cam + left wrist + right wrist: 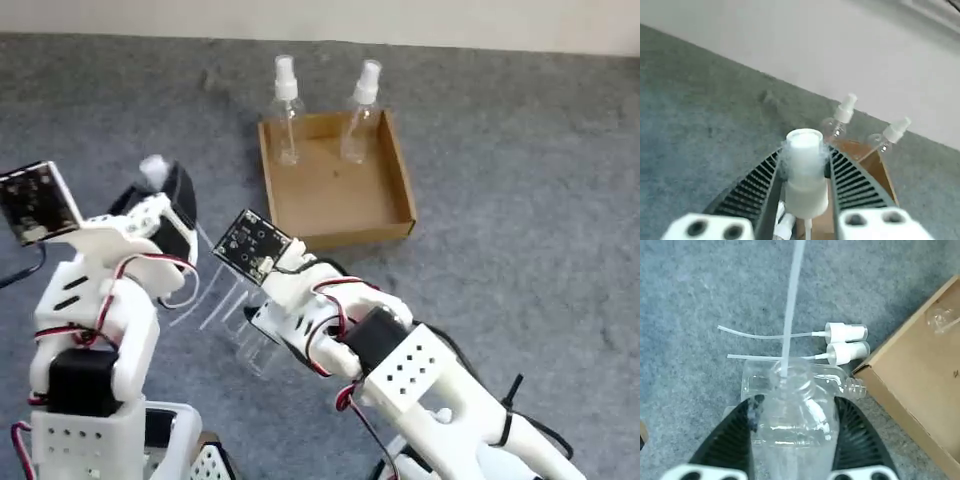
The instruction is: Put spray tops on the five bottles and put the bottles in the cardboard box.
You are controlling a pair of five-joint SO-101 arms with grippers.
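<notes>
My left gripper (pixel 805 152) is shut on a white spray top (pixel 804 175), held up at the left (pixel 152 172). Its thin dip tube (pixel 790 305) hangs down into the open neck of a clear bottle (pixel 792 415). That bottle stands upright in my right gripper (pixel 792 407), which is shut on its body near the table's middle (pixel 252 338). Two capped bottles (pixel 287 115) (pixel 358 120) stand at the far side of the cardboard box (pixel 340 205). Two loose spray tops (pixel 846 333) (pixel 849 353) lie on the carpet. Another clear bottle (pixel 852 386) lies on its side behind the held one.
The grey carpet (pixel 520 150) covers the table. The box's near corner (pixel 890 390) lies close beside the lying bottle. The loose tops' tubes (pixel 200 305) stretch across the carpet between the two arms. A pale wall (pixel 840 45) runs along the far edge.
</notes>
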